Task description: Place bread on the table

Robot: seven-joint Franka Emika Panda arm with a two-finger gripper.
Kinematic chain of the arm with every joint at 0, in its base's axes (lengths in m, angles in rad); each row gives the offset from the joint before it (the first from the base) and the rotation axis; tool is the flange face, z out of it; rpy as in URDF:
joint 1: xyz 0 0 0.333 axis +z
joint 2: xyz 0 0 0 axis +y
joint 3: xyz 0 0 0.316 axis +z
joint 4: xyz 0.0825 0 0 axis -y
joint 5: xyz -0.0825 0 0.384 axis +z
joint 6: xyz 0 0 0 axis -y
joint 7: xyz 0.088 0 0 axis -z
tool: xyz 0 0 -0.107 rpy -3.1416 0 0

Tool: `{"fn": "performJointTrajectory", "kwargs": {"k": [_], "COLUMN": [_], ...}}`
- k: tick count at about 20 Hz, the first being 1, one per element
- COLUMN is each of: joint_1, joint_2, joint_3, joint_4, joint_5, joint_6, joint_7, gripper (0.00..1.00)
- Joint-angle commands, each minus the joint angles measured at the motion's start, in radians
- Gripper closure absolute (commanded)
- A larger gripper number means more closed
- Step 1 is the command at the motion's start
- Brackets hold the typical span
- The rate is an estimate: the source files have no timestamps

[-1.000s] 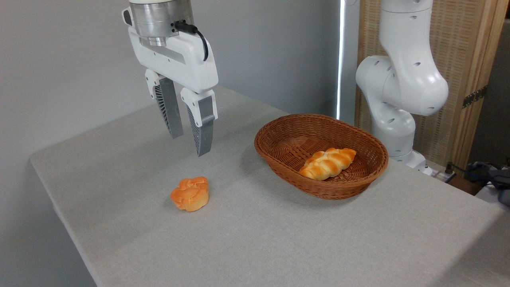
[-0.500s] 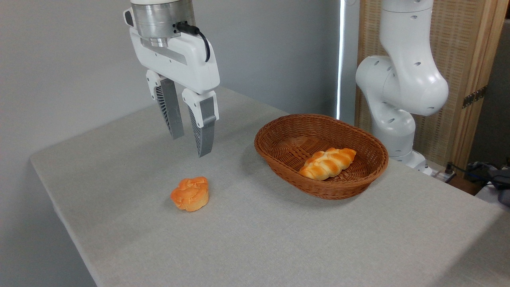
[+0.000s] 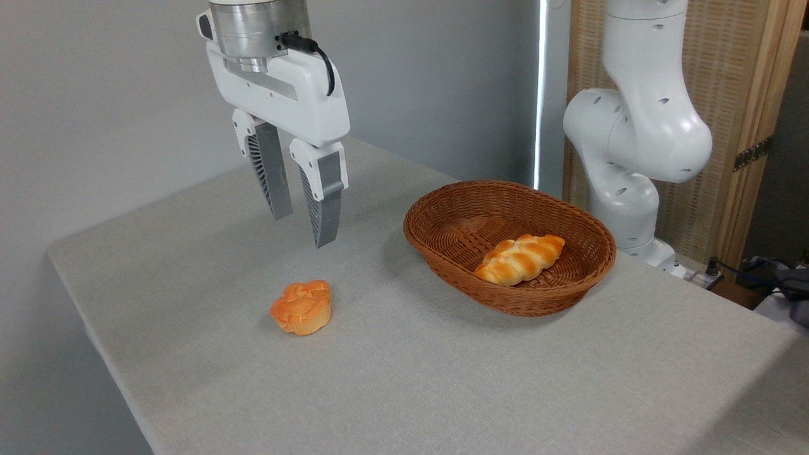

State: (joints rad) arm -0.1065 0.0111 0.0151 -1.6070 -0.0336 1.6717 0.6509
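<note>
Spreading wide, the grey surface carries a wicker basket holding a braided loaf. Left of the basket, the pincer hangs wide open and empty above the bread, which sits on the surface.

White arm, grey ribbed fingers, black cable.

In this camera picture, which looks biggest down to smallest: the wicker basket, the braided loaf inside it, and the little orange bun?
1. Wicker basket
2. Braided loaf
3. Orange bun, though it lies a little nearer the camera, which flatters its size.
</note>
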Motion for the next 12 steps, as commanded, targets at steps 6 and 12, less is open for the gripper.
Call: {"fn": "performJointTrajectory", "kwargs": {"k": [6,12], "joint_1": [0.044,0.044], "joint_2": [-0.026,-0.029], "joint_3": [-0.041,-0.041], "joint_4": [-0.028,-0.028], "joint_5": [0.014,0.015], "joint_6": [-0.013,-0.015], "joint_7": [-0.001,-0.002], "gripper": [0.0,0.0]}}
